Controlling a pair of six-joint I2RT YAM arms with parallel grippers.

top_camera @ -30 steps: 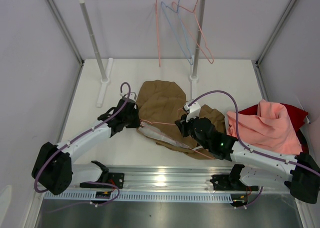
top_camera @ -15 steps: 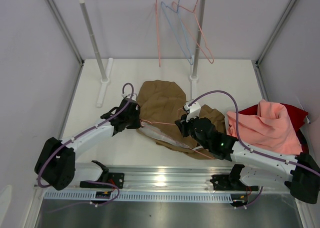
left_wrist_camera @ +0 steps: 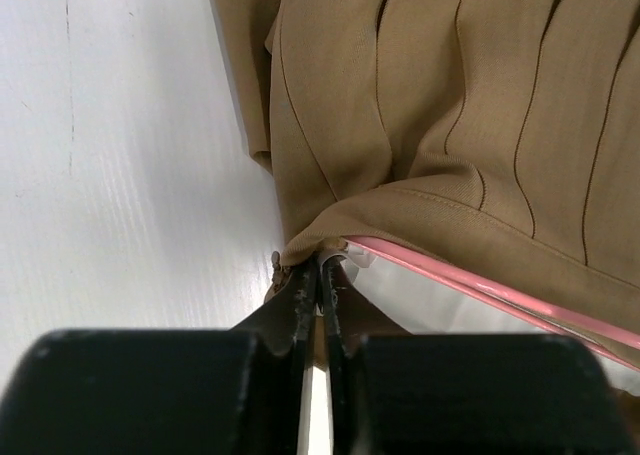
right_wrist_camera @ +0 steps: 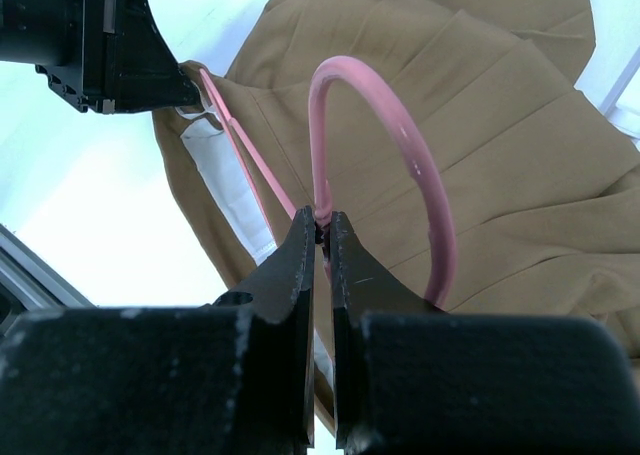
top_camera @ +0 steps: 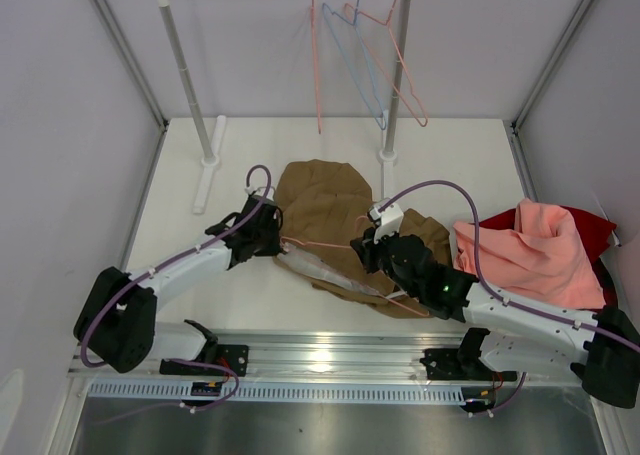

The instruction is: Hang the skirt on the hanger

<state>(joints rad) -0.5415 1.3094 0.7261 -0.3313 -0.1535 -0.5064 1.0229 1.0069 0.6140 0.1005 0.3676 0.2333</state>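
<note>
Closing this past second, the left claw (left_wrist_camera: 318,280) now pinches the waistband corner of the skirt (top_camera: 320,200), which lies on the surface (top_camera: 250,295). The right claw (right_wrist_camera: 322,237) grips the hanger (right_wrist_camera: 400,145) at its neck, wire along the open waist. Threading looks underway; next, probably pull the band over the wire's end.

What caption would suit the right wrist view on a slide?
Right gripper shut on the salmon-pink wire hanger just below its hook, above the tan pleated skirt.
</note>
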